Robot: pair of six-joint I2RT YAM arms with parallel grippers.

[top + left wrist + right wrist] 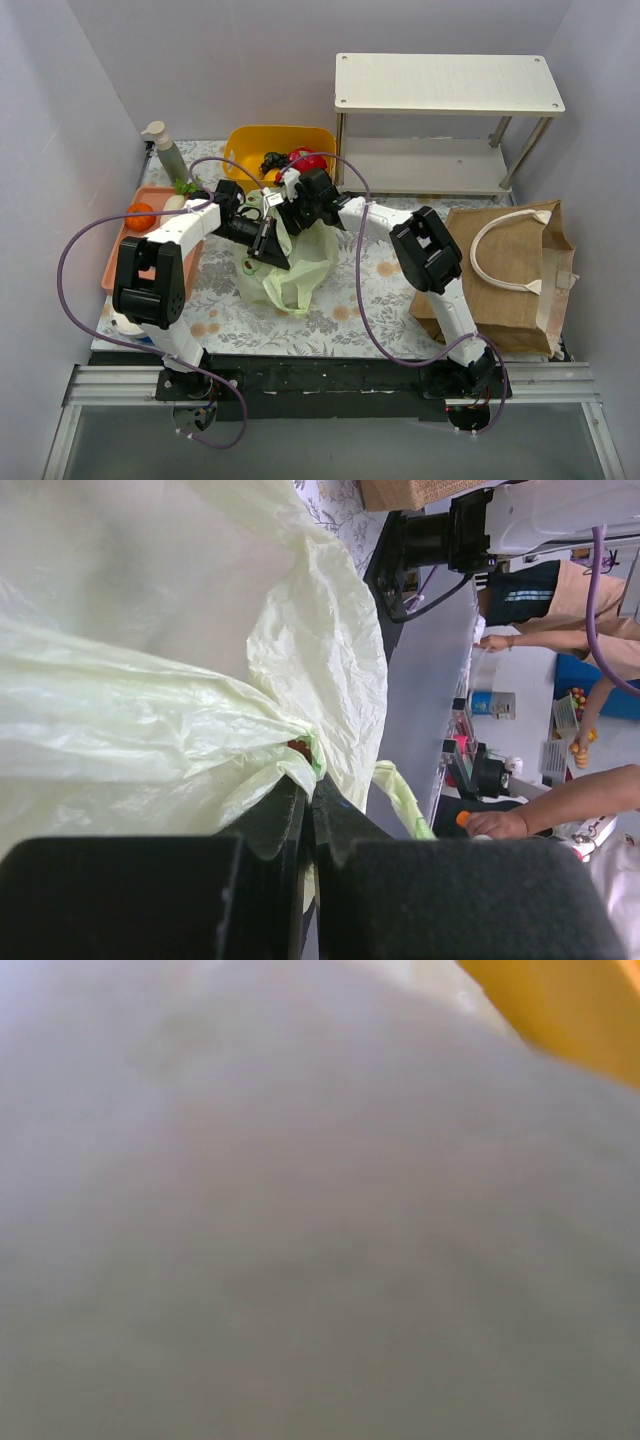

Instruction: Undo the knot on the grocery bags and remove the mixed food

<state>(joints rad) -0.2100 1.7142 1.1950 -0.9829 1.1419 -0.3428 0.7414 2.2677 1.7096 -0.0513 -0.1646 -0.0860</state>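
Green bag [298, 268] is pinched in my shut left gripper [308, 785], already open. Right gripper [290, 195], at its twelve o'clock: opening unclear. Next, lift the food out.

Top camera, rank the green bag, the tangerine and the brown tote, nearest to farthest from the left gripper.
1. green bag, centre, pinched in the left gripper.
2. tangerine, at left.
3. brown tote, far right.

The left end effector [309, 810] occupies the bottom of the frame, its fingers pressed together on a fold of the pale green plastic bag [170, 680] — the crinkled film fills the left and centre. A small red patch [299, 747] shows at the pinched fold.
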